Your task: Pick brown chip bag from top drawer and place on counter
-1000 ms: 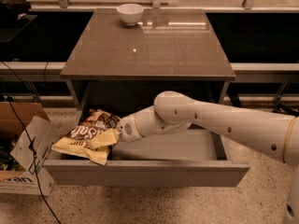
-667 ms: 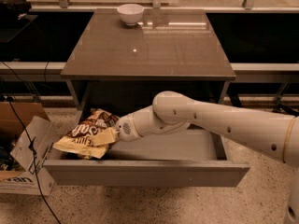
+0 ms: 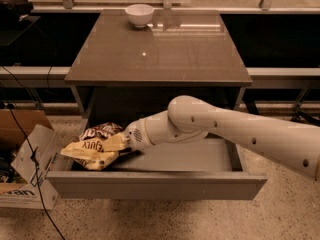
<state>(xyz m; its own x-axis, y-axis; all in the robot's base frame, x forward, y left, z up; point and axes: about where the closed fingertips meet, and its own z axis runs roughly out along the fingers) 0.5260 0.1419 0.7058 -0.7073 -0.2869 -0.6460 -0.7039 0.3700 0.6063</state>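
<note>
The top drawer [image 3: 155, 185] is pulled open below the counter [image 3: 160, 49]. The brown chip bag [image 3: 92, 151] lies crumpled in the drawer's left end, its dark brown part toward the back and its cream-yellow part toward the front. My gripper [image 3: 119, 143] reaches into the drawer from the right and is shut on the bag's right edge, with a pale finger over the cream part. The white arm [image 3: 225, 129] crosses above the right half of the drawer.
A white bowl [image 3: 139, 14] stands at the counter's back left. An open cardboard box [image 3: 25, 169] and black cables [image 3: 30, 149] lie on the floor to the left of the drawer. Dark shelving flanks the cabinet on both sides.
The bag has crumpled and shifted slightly in the gripper's hold. The arm has barely moved.
</note>
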